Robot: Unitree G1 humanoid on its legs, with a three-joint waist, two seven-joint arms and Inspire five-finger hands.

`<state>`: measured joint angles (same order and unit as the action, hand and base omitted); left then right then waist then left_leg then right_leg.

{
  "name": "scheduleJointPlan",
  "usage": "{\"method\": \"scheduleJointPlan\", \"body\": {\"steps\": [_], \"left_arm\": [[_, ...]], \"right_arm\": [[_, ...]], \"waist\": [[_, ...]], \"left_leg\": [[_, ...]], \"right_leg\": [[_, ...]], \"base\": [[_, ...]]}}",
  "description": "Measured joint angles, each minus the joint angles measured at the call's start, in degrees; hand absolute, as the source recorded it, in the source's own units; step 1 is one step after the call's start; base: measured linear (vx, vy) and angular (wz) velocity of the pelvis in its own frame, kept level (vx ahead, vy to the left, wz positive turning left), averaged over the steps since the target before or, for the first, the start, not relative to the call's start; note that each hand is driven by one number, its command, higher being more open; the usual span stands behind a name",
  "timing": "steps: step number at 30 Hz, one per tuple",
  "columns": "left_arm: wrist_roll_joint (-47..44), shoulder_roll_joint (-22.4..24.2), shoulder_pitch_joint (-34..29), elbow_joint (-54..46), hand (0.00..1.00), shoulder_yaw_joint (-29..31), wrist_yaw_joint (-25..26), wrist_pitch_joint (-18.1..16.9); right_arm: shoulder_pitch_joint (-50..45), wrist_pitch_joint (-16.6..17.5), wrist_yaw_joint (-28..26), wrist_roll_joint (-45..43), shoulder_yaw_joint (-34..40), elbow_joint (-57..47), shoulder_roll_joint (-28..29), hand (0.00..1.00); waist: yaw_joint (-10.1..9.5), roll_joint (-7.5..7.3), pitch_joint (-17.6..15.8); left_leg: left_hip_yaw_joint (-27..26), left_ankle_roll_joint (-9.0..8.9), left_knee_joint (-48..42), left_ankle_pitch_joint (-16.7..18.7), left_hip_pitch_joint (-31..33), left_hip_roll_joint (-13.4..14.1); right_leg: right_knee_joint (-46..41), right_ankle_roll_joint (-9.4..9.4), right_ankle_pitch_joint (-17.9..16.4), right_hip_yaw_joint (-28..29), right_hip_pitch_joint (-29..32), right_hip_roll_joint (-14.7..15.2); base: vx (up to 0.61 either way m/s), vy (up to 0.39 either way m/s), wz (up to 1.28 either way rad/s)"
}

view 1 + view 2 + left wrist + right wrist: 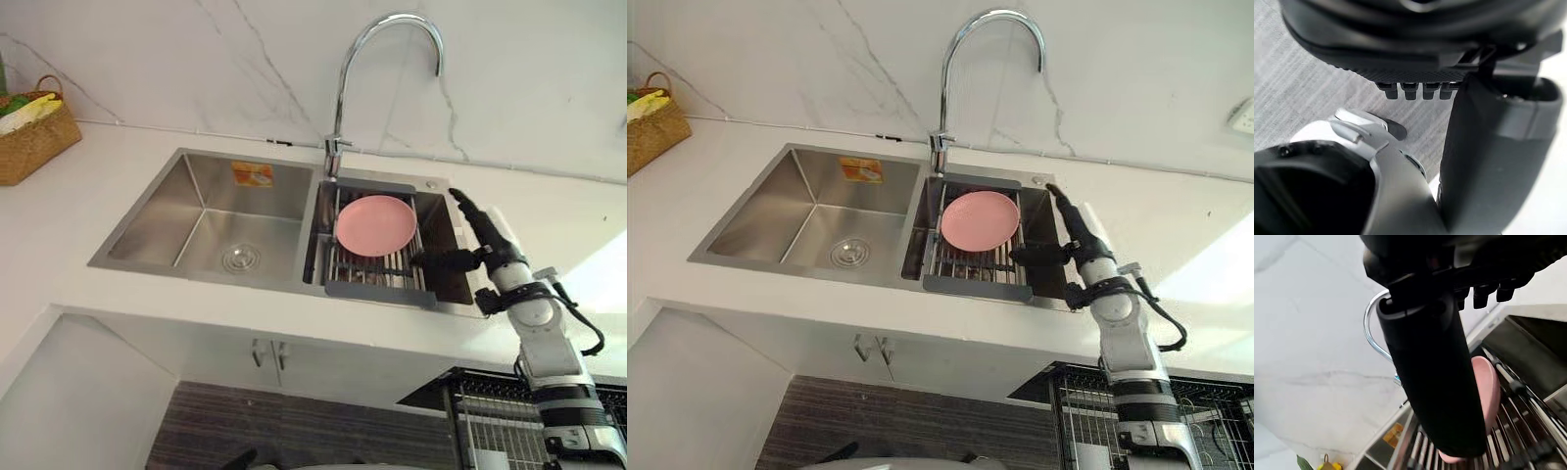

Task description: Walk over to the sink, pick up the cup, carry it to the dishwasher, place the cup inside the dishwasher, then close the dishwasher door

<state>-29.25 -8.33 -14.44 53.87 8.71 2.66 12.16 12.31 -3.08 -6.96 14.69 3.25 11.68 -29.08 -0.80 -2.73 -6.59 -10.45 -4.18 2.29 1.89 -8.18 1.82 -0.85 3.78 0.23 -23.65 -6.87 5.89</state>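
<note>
My right hand (487,238) hangs over the right rim of the steel double sink (147,220). Its fingers are straight and point toward the back wall, and its thumb (1435,377) sticks out toward the dish rack (377,272) in the right basin. It is open and holds nothing. A pink plate (376,225) lies on that rack, just left of the thumb, and also appears past it as the pink plate (1489,387) in the right wrist view. My left hand (1415,44) hangs low over grey floor, fingers relaxed and holding nothing.
A tall chrome faucet (343,88) rises behind the divider between the basins. The left basin holds only its drain (240,258). A wicker basket (29,137) stands on the counter at far left. The open dishwasher's wire rack (500,426) shows low on the right, below the counter.
</note>
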Motion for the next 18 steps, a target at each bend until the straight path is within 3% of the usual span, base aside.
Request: {"method": "scheduleJointPlan", "body": {"steps": [8, 18], "left_arm": [[-0.07, 0.04, -0.16, -1.44, 1.0, -0.05, 0.0, 0.28], [-1.07, 0.13, -0.45, -4.2, 1.0, -0.05, -0.04, 1.63]], "right_arm": [[2.98, -0.17, 6.71, 9.82, -1.51, 9.42, 2.2, 1.0], [5.24, -1.19, 10.17, 16.65, -3.68, 14.51, 3.29, 1.0]], "waist": [[-1.26, -0.1, -0.4], [-2.95, -0.14, -1.19]], "left_leg": [[2.41, 2.5, 2.72, -2.79, 0.43, -0.88], [5.0, 3.1, 2.84, -3.62, 0.93, -1.24]], "right_leg": [[1.12, -0.07, 0.02, -2.79, -0.41, 0.32], [1.36, -0.11, 0.04, -5.54, -1.29, 0.59]], "base": [[-0.09, 0.005, 0.18], [-0.01, 0.01, 0.15]]}}
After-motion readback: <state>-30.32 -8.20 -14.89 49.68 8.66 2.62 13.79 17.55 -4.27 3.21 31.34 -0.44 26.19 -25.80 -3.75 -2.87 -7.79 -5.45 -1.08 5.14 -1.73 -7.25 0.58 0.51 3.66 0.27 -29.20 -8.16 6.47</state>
